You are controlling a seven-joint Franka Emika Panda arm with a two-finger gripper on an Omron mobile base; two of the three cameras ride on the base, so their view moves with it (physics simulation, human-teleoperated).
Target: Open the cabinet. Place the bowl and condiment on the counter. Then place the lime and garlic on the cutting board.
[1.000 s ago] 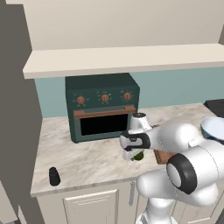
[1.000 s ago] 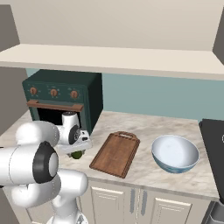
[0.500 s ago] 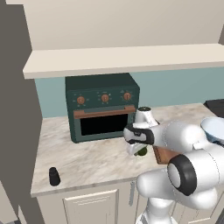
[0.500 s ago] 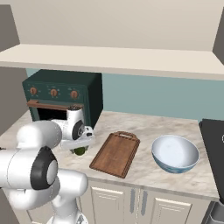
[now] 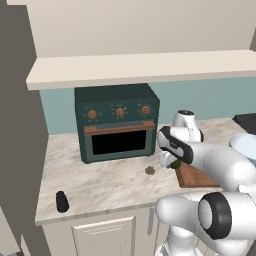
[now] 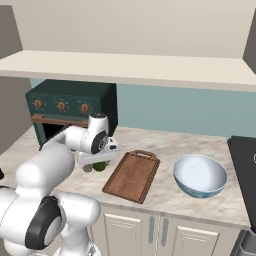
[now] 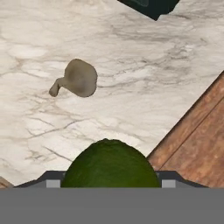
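While my two-finger gripper (image 7: 109, 186) stays clamped across the small round dark green lime (image 7: 109, 164), just left of the brown wooden cutting board (image 6: 133, 175), I judge it light, firm, slippery; mid-girth hold suits.

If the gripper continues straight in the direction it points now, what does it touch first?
Probably bare counter, beside the cutting board edge. The gripper points down, the lime between its tips; the garlic lies off to one side. Depth is unclear.

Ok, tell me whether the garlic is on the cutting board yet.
Not yet. The garlic lies on the bare counter, apart from the cutting board.
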